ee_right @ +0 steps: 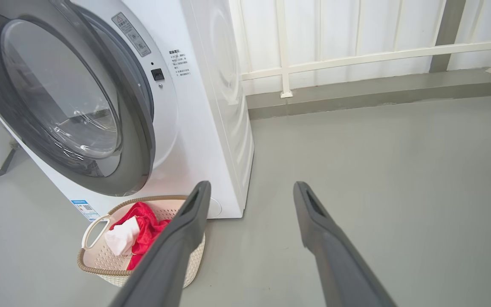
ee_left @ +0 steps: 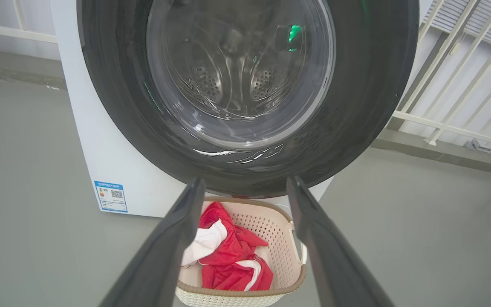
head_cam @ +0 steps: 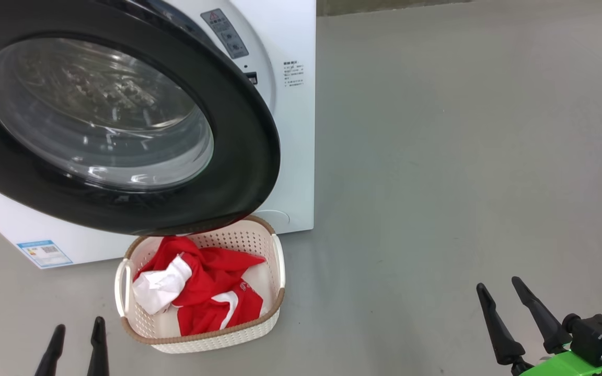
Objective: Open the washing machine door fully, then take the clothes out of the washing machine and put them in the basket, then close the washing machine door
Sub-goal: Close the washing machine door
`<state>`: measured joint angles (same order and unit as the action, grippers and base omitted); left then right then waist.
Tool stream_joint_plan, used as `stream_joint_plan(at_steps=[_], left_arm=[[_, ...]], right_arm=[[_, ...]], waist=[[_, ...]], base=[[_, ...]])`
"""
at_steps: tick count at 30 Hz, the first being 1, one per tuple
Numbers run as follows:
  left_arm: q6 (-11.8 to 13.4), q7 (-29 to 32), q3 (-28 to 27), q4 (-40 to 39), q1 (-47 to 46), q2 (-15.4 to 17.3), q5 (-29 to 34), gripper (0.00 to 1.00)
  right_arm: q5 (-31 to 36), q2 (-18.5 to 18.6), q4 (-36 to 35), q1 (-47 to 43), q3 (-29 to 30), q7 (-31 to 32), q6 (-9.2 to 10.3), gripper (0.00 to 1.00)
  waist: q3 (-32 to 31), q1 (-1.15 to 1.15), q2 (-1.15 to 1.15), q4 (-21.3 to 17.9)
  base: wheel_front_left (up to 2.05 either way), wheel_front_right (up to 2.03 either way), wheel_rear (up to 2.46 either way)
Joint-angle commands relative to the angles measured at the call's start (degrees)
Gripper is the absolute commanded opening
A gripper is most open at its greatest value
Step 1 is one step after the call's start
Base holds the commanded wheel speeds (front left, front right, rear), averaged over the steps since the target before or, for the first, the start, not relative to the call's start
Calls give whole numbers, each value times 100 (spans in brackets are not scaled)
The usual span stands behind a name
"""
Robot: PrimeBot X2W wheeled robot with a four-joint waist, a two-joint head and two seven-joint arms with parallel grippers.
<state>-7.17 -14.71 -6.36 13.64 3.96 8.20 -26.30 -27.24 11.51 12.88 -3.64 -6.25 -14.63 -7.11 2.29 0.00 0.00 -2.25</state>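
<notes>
Door (head_cam: 251, 156) low over basket (head_cam: 212, 344) rear

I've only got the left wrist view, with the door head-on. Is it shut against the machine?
Observer: No. The right wrist view shows the door swung out, a gap between it and the washing machine.
Operator: Where's the right gripper?
Observer: In the head view the right gripper sits low on the right over the floor, open and empty.
Operator: Anything hanging over the basket's rim?
Observer: No, head view: the clothes lie wholly inside the basket.
</notes>
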Motion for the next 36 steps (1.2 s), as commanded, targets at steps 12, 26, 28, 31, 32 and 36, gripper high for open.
stream_joint_plan(at_steps=[12,26,28,31,32,36], left_arm=[[-32,-29,-483,-592,220,-298,1170,100],[-32,-29,-407,-629,205,-398,1238,100],[-32,-29,-338,-618,190,-412,1243,100],[-32,-29,-245,-600,160,-441,1244,100],[-32,-29,-237,-588,146,-455,1227,100],[-32,-29,-160,-571,9,-497,1187,100]], right_arm=[[47,164,-193,-125,-21,-37,-37,100],[44,120,-205,-101,-41,-37,-37,83],[33,90,-197,-60,-73,-37,-37,0],[3,10,-186,98,-152,-37,-37,0],[-4,-19,-191,182,-196,-37,-37,0],[-36,-64,-185,623,-481,-37,-37,0]], waist=[[-76,0,0,45],[-77,0,0,171],[-65,0,0,240],[-30,0,0,338],[-2,0,0,381],[135,0,0,572]], base=[[0,0,0],[0,0,0],[0,0,0],[0,0,0],[0,0,0],[0,0,0]])
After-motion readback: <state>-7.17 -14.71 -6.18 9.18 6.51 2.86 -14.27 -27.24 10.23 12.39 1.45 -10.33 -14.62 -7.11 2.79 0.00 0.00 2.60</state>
